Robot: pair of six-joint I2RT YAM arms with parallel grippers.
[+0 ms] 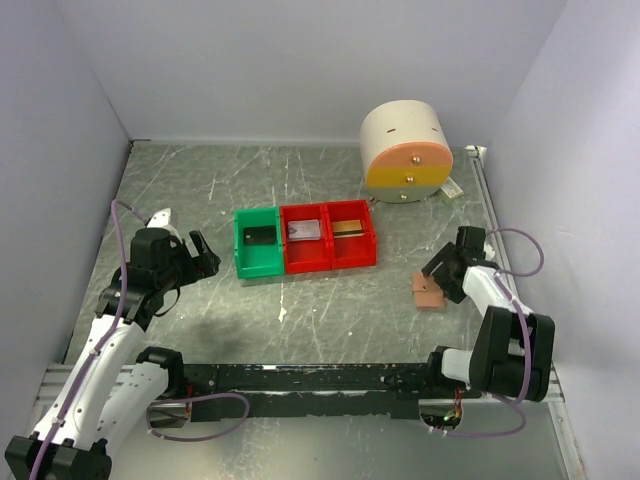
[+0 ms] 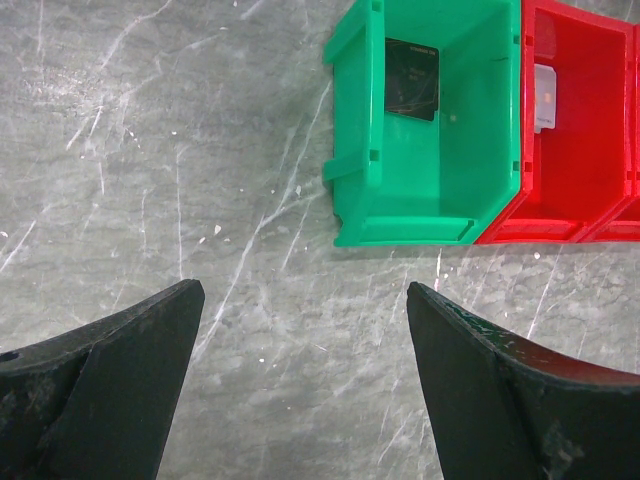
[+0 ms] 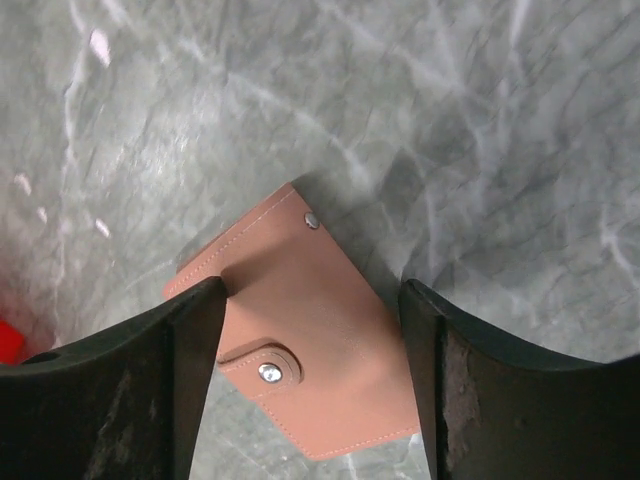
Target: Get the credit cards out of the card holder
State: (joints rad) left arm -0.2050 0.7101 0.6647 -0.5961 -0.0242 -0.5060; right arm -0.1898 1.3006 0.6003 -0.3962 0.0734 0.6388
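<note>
Card holder (image 3: 320,380): tan leather, closed, lying flat on the table (image 1: 330,310) to the right of the bins and well apart from them, directly under my right gripper.

Left arm: reaches forward from its base at the near left, with the wrist bent toward the bins. My left gripper (image 2: 305,300) hovers over bare table just left of the green bin (image 2: 425,215). The fingers are spread wide with nothing between them.

Green bin: one dark card (image 2: 412,78) lies flat on the floor. There are faint pale marks along its top edge, too small to read.

Middle red bin (image 1: 308,262): silver-grey card (image 1: 304,229) inside. It carries small orange-tinted patches in the left wrist view, but no text I can make out.

Right red bin (image 1: 353,256): gold-brown card (image 1: 347,227) inside.

Right arm: the elbow is folded back at the near right edge, the forearm angles forward and left, and the wrist points down. My right gripper (image 3: 312,290) straddles the card holder, one finger at each long side. I cannot tell whether the fingers press it or only bracket it. The strap tab with its metal snap (image 3: 270,372) sits beside my left finger, and a small rivet (image 3: 312,220) marks the far corner.
</note>
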